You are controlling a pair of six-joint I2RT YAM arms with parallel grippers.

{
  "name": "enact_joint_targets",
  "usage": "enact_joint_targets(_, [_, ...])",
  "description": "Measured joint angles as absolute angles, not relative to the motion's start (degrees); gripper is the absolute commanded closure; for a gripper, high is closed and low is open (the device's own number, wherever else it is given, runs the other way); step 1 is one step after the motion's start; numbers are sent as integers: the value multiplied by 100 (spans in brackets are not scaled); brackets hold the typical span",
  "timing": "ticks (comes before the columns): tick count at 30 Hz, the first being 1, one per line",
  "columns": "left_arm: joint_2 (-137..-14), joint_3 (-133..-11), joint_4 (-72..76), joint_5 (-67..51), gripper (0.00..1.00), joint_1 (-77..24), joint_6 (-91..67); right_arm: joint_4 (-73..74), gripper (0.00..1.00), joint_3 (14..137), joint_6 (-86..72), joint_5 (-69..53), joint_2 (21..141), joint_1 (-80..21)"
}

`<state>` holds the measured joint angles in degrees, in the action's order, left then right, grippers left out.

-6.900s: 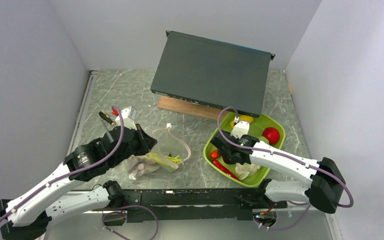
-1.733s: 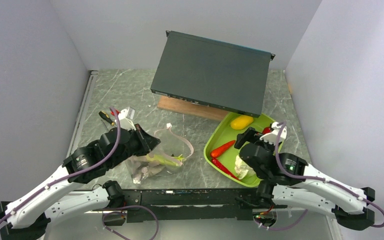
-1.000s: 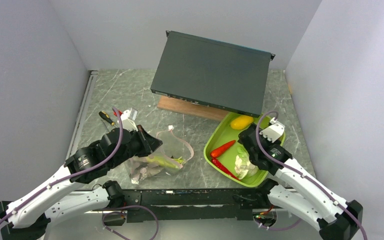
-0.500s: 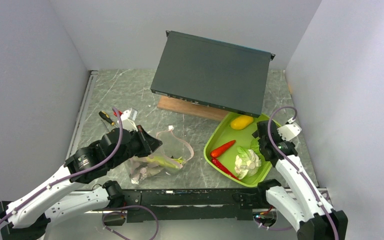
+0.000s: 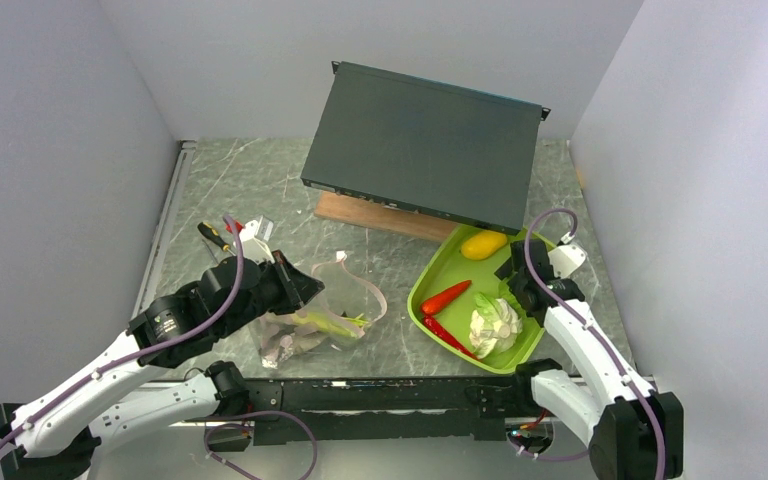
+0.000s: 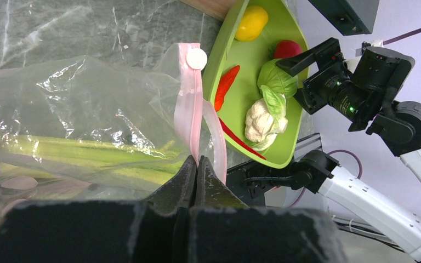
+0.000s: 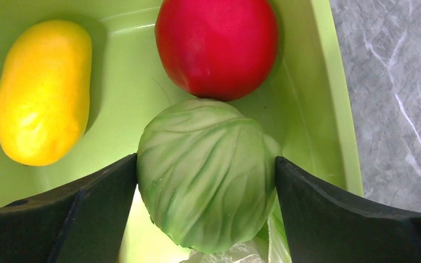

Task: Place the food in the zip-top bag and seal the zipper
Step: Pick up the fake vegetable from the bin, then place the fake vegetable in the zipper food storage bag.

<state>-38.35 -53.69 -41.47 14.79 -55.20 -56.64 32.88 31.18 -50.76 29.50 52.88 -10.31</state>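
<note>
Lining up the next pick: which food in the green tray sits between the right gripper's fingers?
The green cabbage, straddled by the right gripper. The red tomato lies beyond it, the yellow fruit off to one side.

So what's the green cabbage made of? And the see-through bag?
The green cabbage looks like foam or rubbery plastic, matte, with moulded veins; I can't tell which. The bag looks like thin clear plastic film: shiny and crinkled, with green stalks showing through.
</note>
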Motion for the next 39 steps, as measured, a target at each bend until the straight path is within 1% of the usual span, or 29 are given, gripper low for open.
enact_joint_targets(1, [-3835,-5369,-4147,1476,100,-5520,-5664,3291,21,3118,-5043,2950,5266,-1031])
enact_joint_targets(3, [-3835,-5369,-4147,1479,100,-5520,-5664,3308,33,3118,-4982,2941,5164,-1028])
enact_joint_targets(6, [-3835,-5369,-4145,1479,100,-5520,-5664,3363,68,3120,-4906,2840,4974,-1026])
enact_joint_targets(7, [-3835,-5369,-4145,1479,100,-5520,-5664,3391,76,3124,-4882,2808,4915,-1028])
enact_joint_targets(9, [-3837,-5369,-4143,1476,100,-5520,-5664,3483,90,3173,-4851,2757,4827,-1031])
enact_joint_targets(12, [-3852,-5369,-4143,1461,100,-5520,-5664,3693,100,3385,-4834,2740,4735,-1031])
enact_joint_targets(19, [-3846,-5369,-4143,1441,100,-5520,-5664,4093,100,4128,-4748,2888,4462,-1031])
enact_joint_targets(23, [-3846,-5369,-4143,1441,100,-5520,-5664,4440,100,4552,-4720,3166,4348,-1031])
enact_joint_targets(29, [-3846,-5369,-4143,1441,100,-5520,-5662,4904,100,5675,-4458,3944,4383,-1031])
enact_joint_targets(32, [-3848,-5369,-4143,1441,100,-5520,-5642,4838,100,6307,-4156,3997,4449,-1031])
enact_joint_targets(35, [-3865,-5371,-4143,1441,100,-5520,-5631,4233,100,6619,-3695,3474,4340,-1031])
enact_joint_targets(38, [-3885,-5371,-4143,1441,100,-5520,-5621,3395,100,6626,-3282,2200,4093,-1031])
enact_joint_targets(39, [-3885,-5371,-4143,1441,100,-5520,-5621,3059,100,6628,-3192,1538,4069,-1022])
